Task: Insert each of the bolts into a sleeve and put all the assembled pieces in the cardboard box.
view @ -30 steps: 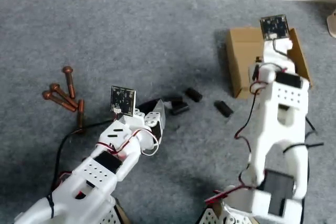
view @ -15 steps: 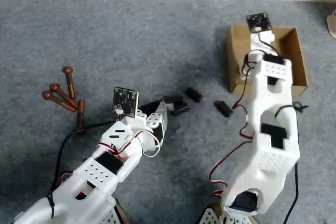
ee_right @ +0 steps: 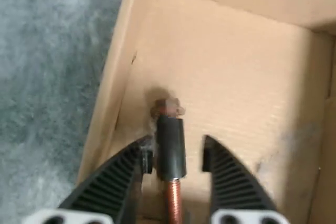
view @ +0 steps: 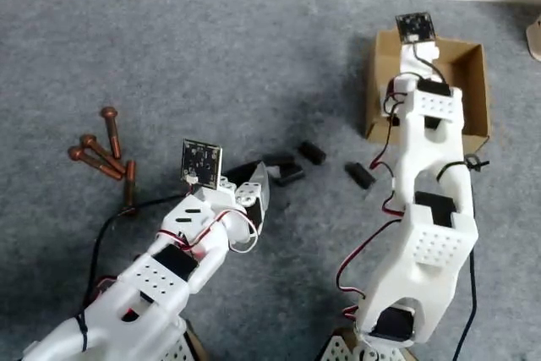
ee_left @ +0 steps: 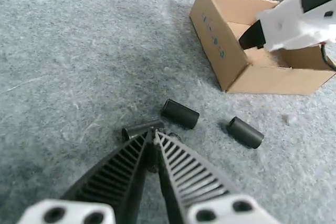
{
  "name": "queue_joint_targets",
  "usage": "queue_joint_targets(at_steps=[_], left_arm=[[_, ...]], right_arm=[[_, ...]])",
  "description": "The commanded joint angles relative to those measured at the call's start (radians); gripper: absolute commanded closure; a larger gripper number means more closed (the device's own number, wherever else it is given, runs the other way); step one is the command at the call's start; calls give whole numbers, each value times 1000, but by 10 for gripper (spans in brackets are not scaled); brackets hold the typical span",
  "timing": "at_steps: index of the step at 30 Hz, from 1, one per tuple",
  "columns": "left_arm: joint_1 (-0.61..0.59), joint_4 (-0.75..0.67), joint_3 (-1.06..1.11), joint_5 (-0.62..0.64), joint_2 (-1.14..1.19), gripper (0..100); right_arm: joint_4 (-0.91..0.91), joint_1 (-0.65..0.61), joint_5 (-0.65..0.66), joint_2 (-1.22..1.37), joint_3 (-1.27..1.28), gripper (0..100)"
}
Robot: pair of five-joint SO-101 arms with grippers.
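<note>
My right jaws stand apart around the sleeved bolt (ee_right: 170, 148), which lies on the floor of the cardboard box (ee_right: 236, 77). My left jaws are together, tips at a black sleeve (ee_left: 142, 128) on the grey counter (ee_left: 63, 51), another sleeve (ee_left: 180, 114) just beyond.

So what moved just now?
The right arm moved down into the cardboard box. The right gripper is open around the bolt in its sleeve on the box floor. The left arm, the loose bolts and the black sleeves stayed put.
</note>
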Motion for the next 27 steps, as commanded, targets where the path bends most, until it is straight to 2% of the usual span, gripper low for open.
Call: queue_joint_targets(at_steps=[1,8,13,20,27], left_arm=[[15,-21,-13,-3,2,993],[13,-21,-21,-3,-1,993],[13,-21,-22,-5,-1,993],[12,-17,-42,-5,4,993],[5,-20,-62,-26,2,993]], right_arm=[[12,-12,-11,-79,-53,817],[70,-12,-71,-217,-54,817],[223,-38,-112,-372,-54,817],[529,-85,-158,-564,-45,817],[638,-90,-189,-650,15,819]])
